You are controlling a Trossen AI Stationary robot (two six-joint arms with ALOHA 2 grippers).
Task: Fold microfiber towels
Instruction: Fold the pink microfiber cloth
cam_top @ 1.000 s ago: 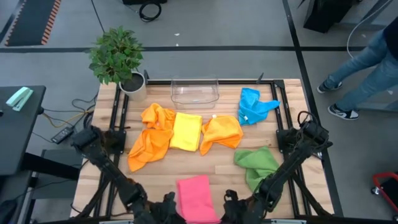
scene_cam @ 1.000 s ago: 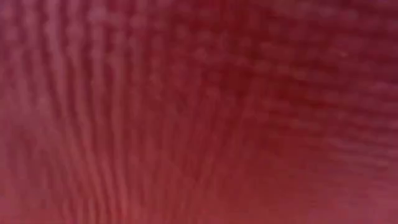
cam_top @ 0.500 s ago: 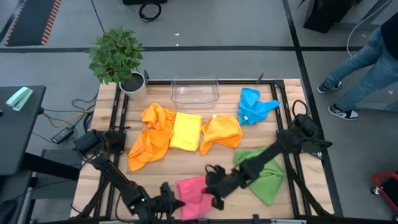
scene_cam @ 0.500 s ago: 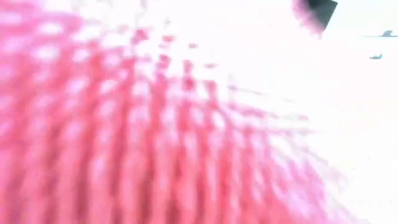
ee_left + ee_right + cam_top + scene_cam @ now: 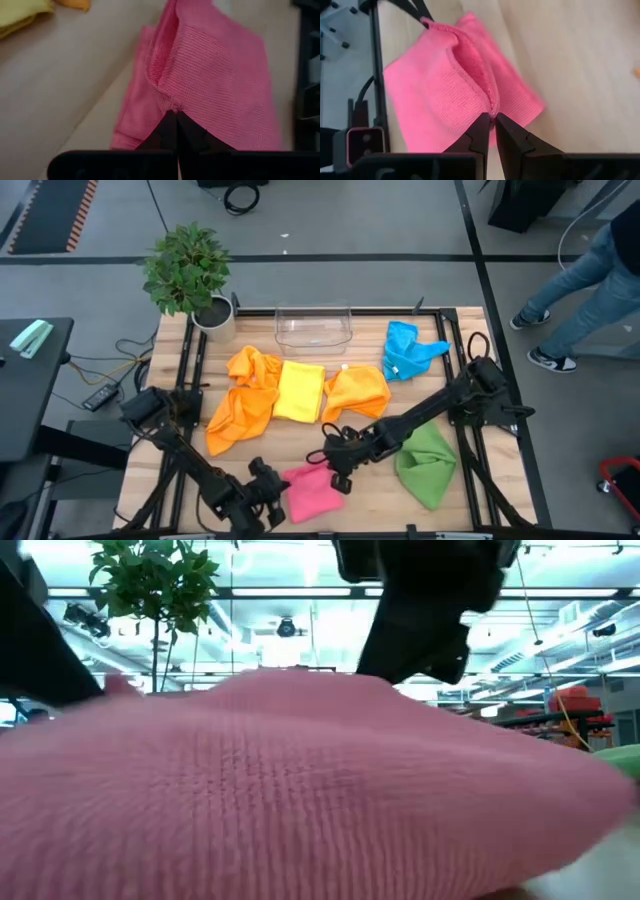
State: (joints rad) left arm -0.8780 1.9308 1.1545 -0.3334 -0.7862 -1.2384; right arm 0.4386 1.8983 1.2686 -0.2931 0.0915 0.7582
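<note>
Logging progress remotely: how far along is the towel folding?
Only the yellow towel looks fully folded yet. In hand: the left tool and right tool are both shut on edges of the pink towel. Left: two orange towels, green and blue lie unfolded.

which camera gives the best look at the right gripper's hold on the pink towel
The right wrist view: right gripper pinches the pink towel at its edge. The high view shows it small; the low view shows mostly towel; the left wrist view shows the left gripper's pinch.

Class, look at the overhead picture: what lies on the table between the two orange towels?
The yellow towel lies between the left orange towel and the right orange towel, overlapping the edges of both; the high view shows it.
</note>
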